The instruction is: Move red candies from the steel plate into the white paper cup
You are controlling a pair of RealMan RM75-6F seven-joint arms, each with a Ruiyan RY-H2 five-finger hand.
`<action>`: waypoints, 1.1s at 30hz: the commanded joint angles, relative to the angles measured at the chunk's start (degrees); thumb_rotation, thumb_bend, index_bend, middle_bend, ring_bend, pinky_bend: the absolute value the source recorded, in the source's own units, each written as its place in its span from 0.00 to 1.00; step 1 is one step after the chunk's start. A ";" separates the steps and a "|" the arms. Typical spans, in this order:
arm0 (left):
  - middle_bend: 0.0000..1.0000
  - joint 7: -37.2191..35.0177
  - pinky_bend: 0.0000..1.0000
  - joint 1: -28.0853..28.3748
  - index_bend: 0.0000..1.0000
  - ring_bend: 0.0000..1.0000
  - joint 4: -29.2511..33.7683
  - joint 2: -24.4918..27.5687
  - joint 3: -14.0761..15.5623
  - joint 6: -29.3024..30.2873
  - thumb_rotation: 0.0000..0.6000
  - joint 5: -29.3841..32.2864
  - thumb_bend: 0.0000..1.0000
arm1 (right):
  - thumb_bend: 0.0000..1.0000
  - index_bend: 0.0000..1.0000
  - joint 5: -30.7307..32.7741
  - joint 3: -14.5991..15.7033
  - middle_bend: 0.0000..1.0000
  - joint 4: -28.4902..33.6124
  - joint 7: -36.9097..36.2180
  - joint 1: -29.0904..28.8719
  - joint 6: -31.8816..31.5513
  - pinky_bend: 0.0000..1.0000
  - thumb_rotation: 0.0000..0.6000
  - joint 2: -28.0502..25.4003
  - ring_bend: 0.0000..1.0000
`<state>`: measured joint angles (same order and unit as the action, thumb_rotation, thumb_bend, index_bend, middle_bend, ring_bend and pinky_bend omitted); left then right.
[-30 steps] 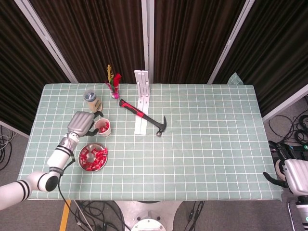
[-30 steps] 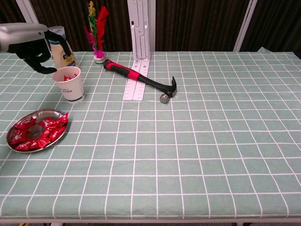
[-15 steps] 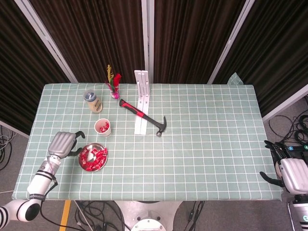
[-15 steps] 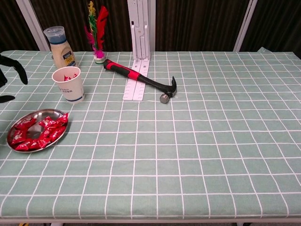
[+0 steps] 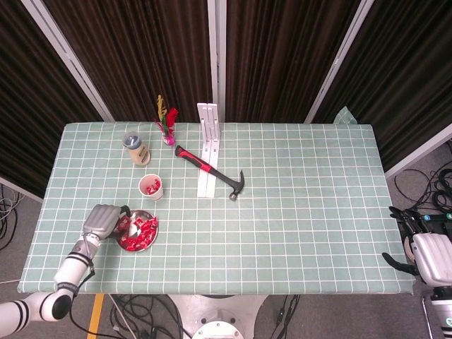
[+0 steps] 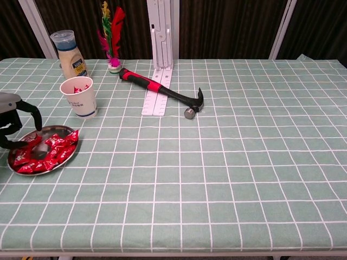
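Observation:
A steel plate with several red candies sits near the table's front left. The white paper cup stands just behind it with red candy inside. My left hand hovers at the plate's left rim, fingers curled down over the candies and apart, holding nothing that I can see. My right hand hangs off the table's right edge, fingers apart and empty; the chest view does not show it.
A hammer with a red and black handle lies across a white rail. A sauce bottle and a feather shuttlecock stand at the back left.
My left hand left the cup, swung out toward the table's left front edge, then came in over the plate's left rim. The right hand stayed put.

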<state>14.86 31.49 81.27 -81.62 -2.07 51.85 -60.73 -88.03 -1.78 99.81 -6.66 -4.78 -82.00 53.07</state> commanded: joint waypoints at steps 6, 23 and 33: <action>0.96 2.05 1.00 0.76 0.47 0.99 -1.43 -1.12 -0.29 -1.39 1.00 2.13 0.31 | 0.10 0.12 0.14 -0.02 0.23 0.12 0.06 0.08 -0.11 0.45 1.00 -0.13 0.13; 0.96 0.85 1.00 0.28 0.56 0.99 -4.33 -3.09 -0.23 -1.59 1.00 1.37 0.32 | 0.10 0.12 0.27 -0.04 0.24 0.16 0.18 0.08 -0.09 0.46 1.00 -0.13 0.14; 0.97 -2.26 1.00 -0.05 0.64 1.00 -3.82 -2.42 -0.92 -1.22 1.00 -0.94 0.41 | 0.10 0.12 0.17 -0.04 0.24 0.07 0.10 0.08 -0.15 0.46 1.00 -0.13 0.13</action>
<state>12.99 31.54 77.07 -84.35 -2.79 50.33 -61.33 -87.86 -1.83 99.87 -6.58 -4.69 -82.15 52.94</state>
